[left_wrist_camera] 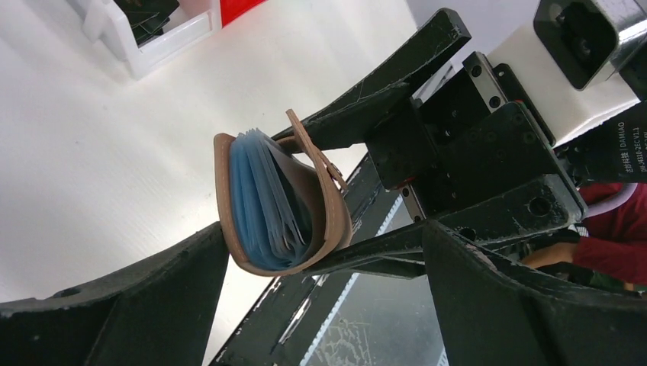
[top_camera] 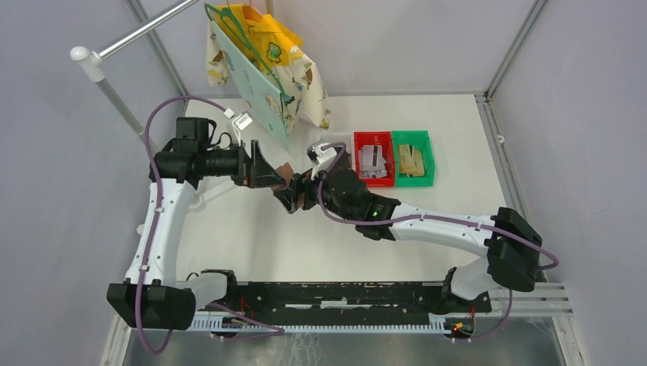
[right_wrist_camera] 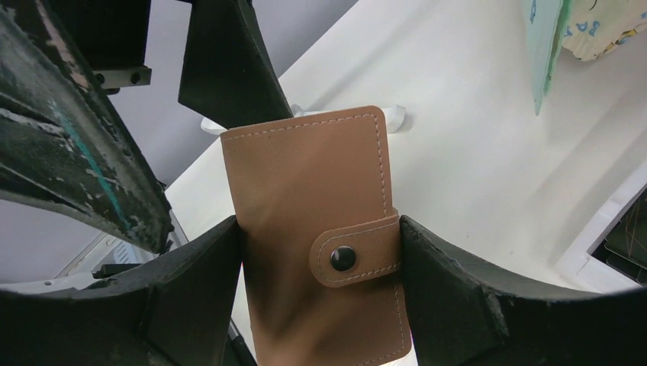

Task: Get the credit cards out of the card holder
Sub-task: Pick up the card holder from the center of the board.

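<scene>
The card holder (top_camera: 285,174) is a tan-pink snap wallet held above the table's middle. My right gripper (right_wrist_camera: 320,236) is shut on its two long edges; the strap with its black stud (right_wrist_camera: 342,258) lies across the outer face. In the left wrist view the card holder (left_wrist_camera: 328,206) gapes at one end, showing light blue pockets (left_wrist_camera: 263,198); I cannot tell if cards sit in them. My left gripper (left_wrist_camera: 324,252) is open, its fingers (left_wrist_camera: 152,297) either side of the wallet's end. Grey credit cards (top_camera: 372,160) lie in the red bin and gold-tan ones (top_camera: 410,162) in the green bin.
A clear bin (left_wrist_camera: 164,38) with black cards stands left of the red bin (top_camera: 358,177) and the green bin (top_camera: 429,156). Patterned bags (top_camera: 267,69) hang from a rod at the back. A black rail (top_camera: 328,293) runs along the near edge.
</scene>
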You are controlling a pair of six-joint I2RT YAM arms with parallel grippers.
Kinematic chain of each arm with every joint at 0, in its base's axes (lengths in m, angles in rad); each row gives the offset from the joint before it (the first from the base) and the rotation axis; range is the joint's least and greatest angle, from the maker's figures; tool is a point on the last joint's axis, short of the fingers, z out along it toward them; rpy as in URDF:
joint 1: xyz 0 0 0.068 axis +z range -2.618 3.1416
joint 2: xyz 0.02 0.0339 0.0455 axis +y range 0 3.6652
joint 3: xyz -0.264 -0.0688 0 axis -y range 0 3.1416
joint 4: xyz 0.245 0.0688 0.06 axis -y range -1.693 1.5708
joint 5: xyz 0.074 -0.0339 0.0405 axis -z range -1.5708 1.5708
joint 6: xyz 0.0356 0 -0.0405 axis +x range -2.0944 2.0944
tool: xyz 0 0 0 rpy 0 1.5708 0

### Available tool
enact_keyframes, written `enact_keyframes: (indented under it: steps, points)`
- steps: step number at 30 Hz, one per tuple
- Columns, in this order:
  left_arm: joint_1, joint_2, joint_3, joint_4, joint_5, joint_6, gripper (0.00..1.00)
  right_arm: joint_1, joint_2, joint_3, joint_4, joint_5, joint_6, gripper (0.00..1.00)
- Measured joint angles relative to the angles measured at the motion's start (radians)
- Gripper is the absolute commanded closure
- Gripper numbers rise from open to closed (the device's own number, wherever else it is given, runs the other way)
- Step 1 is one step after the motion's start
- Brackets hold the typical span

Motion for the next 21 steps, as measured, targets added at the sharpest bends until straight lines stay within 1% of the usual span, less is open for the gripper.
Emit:
enact_keyframes:
  steps: [1, 3, 7, 10, 11, 13, 16, 18, 19, 21]
  points:
    - [-0.003, -0.003, -0.003, 0.006, 0.004, -0.004, 0.01, 0.000, 0.000, 0.003, 0.002, -0.007, -0.001, 0.24]
    - [-0.008, -0.006, -0.004, 0.015, 0.007, -0.016, 0.06, 0.000, 0.000, 0.010, 0.007, -0.013, -0.002, 0.24]
    - [-0.018, -0.007, -0.014, 0.032, 0.008, -0.028, 0.20, 0.000, 0.000, 0.013, 0.020, -0.025, -0.012, 0.24]
    - [-0.018, -0.007, -0.021, 0.036, 0.006, -0.029, 0.38, 0.000, 0.000, 0.013, 0.025, -0.032, -0.021, 0.22]
    - [-0.018, -0.007, -0.023, 0.037, 0.005, -0.030, 0.47, 0.000, 0.000, 0.013, 0.028, -0.034, -0.024, 0.20]
    - [-0.018, -0.005, -0.026, 0.039, 0.005, -0.034, 0.62, 0.000, -0.002, 0.013, 0.039, -0.038, -0.031, 0.17]
    - [-0.018, 0.002, -0.025, 0.036, 0.006, -0.034, 0.80, 0.000, -0.006, 0.013, 0.045, -0.045, -0.045, 0.10]
    - [-0.018, 0.010, -0.023, 0.030, 0.006, -0.032, 0.87, 0.000, -0.009, 0.013, 0.058, -0.054, -0.051, 0.05]
    - [-0.020, 0.015, -0.018, 0.021, 0.005, -0.028, 0.89, 0.000, -0.012, 0.013, 0.060, -0.062, -0.052, 0.02]
    - [-0.023, 0.028, 0.000, 0.003, 0.005, -0.014, 0.91, -0.009, -0.023, 0.013, 0.056, -0.090, -0.056, 0.02]
